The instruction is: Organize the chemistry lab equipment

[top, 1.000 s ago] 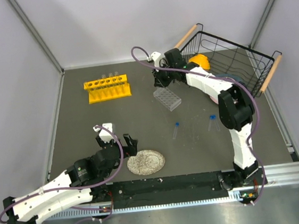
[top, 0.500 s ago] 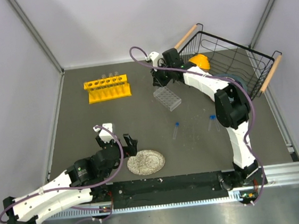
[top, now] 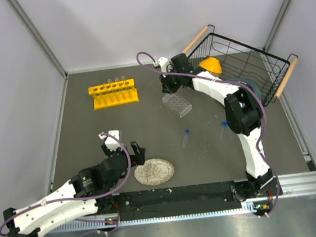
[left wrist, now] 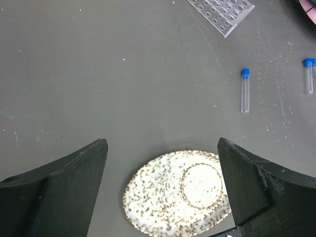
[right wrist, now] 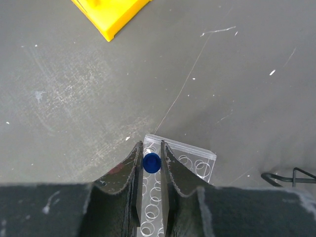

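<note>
Partly done: the right jaws clench a blue-capped vial (right wrist: pixel 151 163) over the clear grid rack (right wrist: pixel 198 164) near the counter's far edge; three more vials (left wrist: pixel 245 91) lie loose mid-counter, left jaws released above the speckled plate (left wrist: pixel 158 197)

In the top view, the left arm (top: pixel 59 205) is lying low near the bottom edge. It is folding back at an elbow at seven o'clock and pointing its wrist toward the centre. The left gripper (top: pixel 124 146) is hanging at about seven o'clock of the table, spreading its jaws wide with nothing between them. Its wrist view is showing both black fingers (left wrist: pixel 74 173) far apart.

The right arm (top: pixel 250 131) is rising from five o'clock, bending at the elbow and reaching to twelve o'clock. The right gripper (right wrist: pixel 150 144) is pointing downward, pinching a blue-capped vial (right wrist: pixel 151 163) between nearly closed jaws.
</note>
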`<state>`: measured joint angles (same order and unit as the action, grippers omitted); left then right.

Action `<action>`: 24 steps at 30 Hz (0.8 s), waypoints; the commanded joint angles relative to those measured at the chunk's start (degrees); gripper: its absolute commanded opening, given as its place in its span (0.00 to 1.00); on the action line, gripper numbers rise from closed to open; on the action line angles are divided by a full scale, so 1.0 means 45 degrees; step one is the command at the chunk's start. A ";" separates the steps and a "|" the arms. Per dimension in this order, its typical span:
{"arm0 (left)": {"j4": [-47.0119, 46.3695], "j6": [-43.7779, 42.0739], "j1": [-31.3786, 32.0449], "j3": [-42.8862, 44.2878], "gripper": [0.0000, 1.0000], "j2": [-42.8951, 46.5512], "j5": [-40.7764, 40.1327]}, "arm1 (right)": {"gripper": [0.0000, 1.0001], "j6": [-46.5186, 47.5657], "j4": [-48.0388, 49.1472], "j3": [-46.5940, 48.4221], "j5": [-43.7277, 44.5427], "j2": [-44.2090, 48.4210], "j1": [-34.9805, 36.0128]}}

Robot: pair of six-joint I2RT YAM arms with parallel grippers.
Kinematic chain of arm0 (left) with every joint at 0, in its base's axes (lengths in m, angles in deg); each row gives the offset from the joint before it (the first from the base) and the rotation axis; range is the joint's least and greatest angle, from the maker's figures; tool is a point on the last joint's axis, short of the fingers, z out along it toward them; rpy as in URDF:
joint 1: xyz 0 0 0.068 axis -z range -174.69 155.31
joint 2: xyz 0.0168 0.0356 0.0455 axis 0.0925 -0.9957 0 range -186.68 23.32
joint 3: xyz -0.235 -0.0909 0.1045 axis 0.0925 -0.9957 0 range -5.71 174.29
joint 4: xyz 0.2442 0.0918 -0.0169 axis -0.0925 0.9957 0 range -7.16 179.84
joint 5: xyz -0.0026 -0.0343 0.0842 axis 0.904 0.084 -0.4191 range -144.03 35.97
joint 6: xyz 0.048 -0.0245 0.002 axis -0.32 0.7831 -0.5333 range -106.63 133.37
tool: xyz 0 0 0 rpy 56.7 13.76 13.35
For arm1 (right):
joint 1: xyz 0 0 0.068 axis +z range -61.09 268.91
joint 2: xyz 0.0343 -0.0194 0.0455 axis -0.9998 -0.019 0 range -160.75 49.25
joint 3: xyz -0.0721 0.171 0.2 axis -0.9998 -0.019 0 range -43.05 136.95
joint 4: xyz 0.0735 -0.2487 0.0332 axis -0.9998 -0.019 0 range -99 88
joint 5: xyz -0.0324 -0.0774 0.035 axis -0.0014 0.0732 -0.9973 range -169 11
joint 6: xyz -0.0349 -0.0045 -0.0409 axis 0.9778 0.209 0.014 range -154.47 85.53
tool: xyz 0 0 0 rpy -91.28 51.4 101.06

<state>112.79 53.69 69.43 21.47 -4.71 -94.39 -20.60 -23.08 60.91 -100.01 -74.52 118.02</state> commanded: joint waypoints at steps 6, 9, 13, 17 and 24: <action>-0.0621 -0.0073 -0.0049 -0.0024 0.99 -0.0040 0.0120 | 0.22 0.0102 0.0095 -0.0017 -0.0056 -0.0504 0.0173; -0.0680 -0.0033 -0.0068 -0.0024 0.99 -0.0060 0.0218 | 0.29 0.0102 0.0036 -0.0133 -0.0154 -0.0407 0.0154; -0.0972 -0.0033 -0.0069 -0.0044 0.99 -0.0099 0.0588 | 0.32 0.0179 0.0017 -0.0426 -0.0290 0.0061 0.0173; -0.1538 -0.0072 -0.0069 -0.0024 0.99 -0.0274 0.1116 | 0.39 0.0278 0.0036 -0.0720 -0.0310 0.0686 0.0154; -0.2437 0.0045 -0.0108 0.0132 0.99 -0.0977 0.2132 | 0.58 0.0278 0.0036 -0.1188 -0.0369 0.1877 0.0154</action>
<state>107.15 53.77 69.21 21.47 -7.48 -88.05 -19.90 -24.56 55.54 -100.64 -73.58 118.04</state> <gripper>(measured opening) 0.987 0.530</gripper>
